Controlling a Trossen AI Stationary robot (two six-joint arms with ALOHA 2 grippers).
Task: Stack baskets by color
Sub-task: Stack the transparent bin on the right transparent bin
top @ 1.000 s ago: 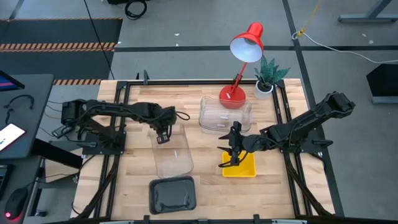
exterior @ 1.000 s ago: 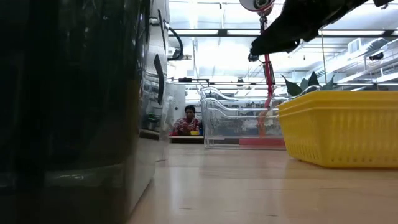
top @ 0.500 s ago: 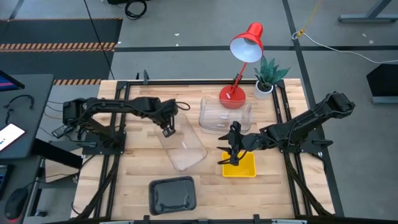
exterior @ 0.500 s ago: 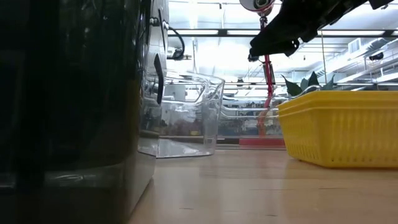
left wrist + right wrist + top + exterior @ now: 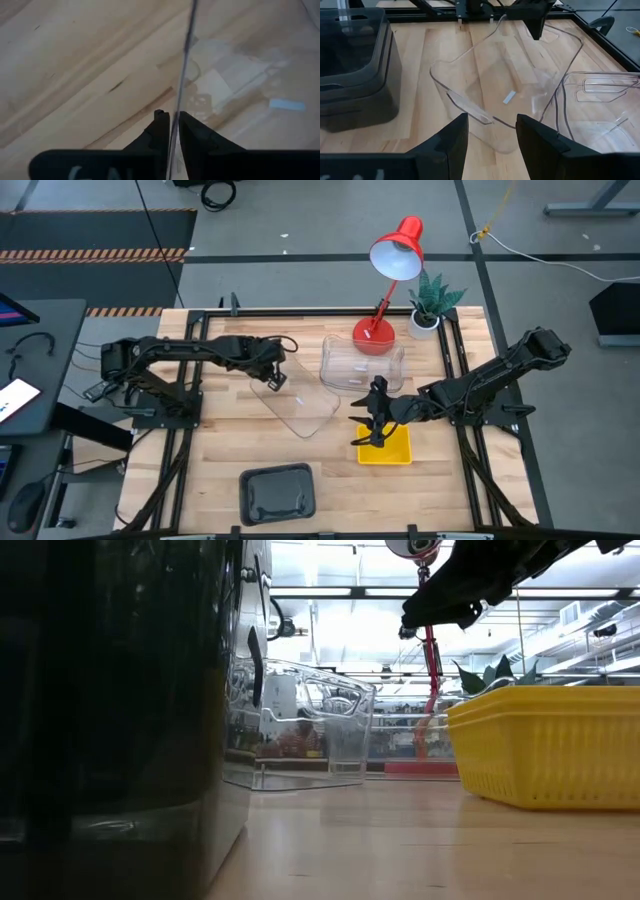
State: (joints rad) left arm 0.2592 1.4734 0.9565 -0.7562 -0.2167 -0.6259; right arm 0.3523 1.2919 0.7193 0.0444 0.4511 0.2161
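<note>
A clear basket (image 5: 303, 408) lies slantwise mid-table, and my left gripper (image 5: 273, 381) is shut on its far-left end. Behind it to the right, more clear baskets (image 5: 362, 365) sit by the lamp base. A yellow basket stack (image 5: 392, 448) rests on the table right of centre. My right gripper (image 5: 372, 430) hangs open above its left edge, touching nothing. A dark grey basket stack (image 5: 278, 492) stands at the near edge. In the right wrist view, the clear basket (image 5: 505, 95) lies beyond my open right fingers. My left gripper pinches the clear basket's thin end wall (image 5: 181, 85) at the rim, one finger inside the basket and one outside. The fingers come from above, slanting down. The basket's bottom (image 5: 300, 780) stays on the table.
A red desk lamp (image 5: 390, 280) and a small potted plant (image 5: 432, 305) stand at the far edge. Black frame rails run along the table's left and right sides. Bare wood shows between the grey stack and the yellow stack.
My left gripper has rolled about its own axis and gone a little toward the far right. The clear basket has turned about on the table with it: its near end has swung toward the table's right, toward the other clear baskets.
</note>
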